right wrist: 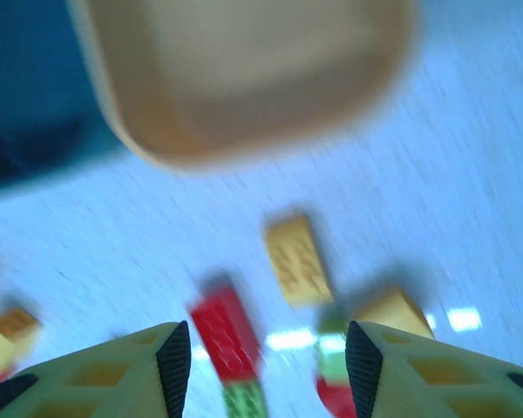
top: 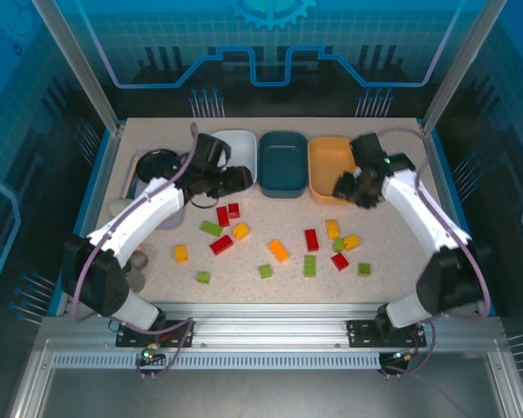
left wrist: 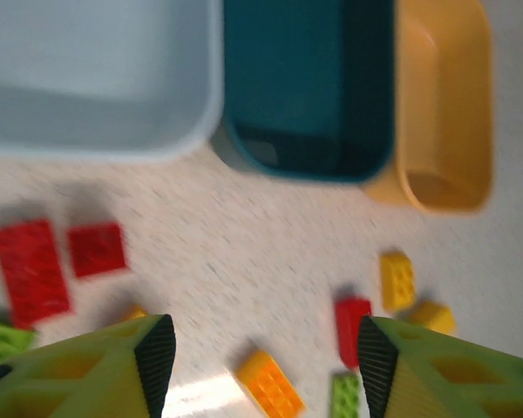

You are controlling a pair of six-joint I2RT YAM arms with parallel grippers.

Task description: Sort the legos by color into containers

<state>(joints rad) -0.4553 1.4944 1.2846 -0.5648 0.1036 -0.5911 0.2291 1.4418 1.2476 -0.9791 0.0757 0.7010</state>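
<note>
Three containers stand in a row at the back: white [top: 235, 150], dark teal [top: 282, 164] and orange-yellow [top: 328, 165]. Red, orange-yellow and green legos lie scattered in front of them, such as a red pair [top: 227, 213], an orange brick [top: 278, 250] and a red brick [top: 311, 239]. My left gripper [top: 236, 180] hovers open just in front of the white tub [left wrist: 96, 139], nothing between its fingers [left wrist: 261, 357]. My right gripper [top: 347, 187] hangs open at the front of the orange-yellow tub [right wrist: 244, 131], above a red brick [right wrist: 227, 335] and a yellow brick [right wrist: 296, 259], holding nothing [right wrist: 266, 366].
A black round dish on a lavender tray [top: 155, 165] sits at the back left, beside the left arm. A grey mug [top: 138, 272] stands near the left arm's base. Raised blue edges border the table on both sides.
</note>
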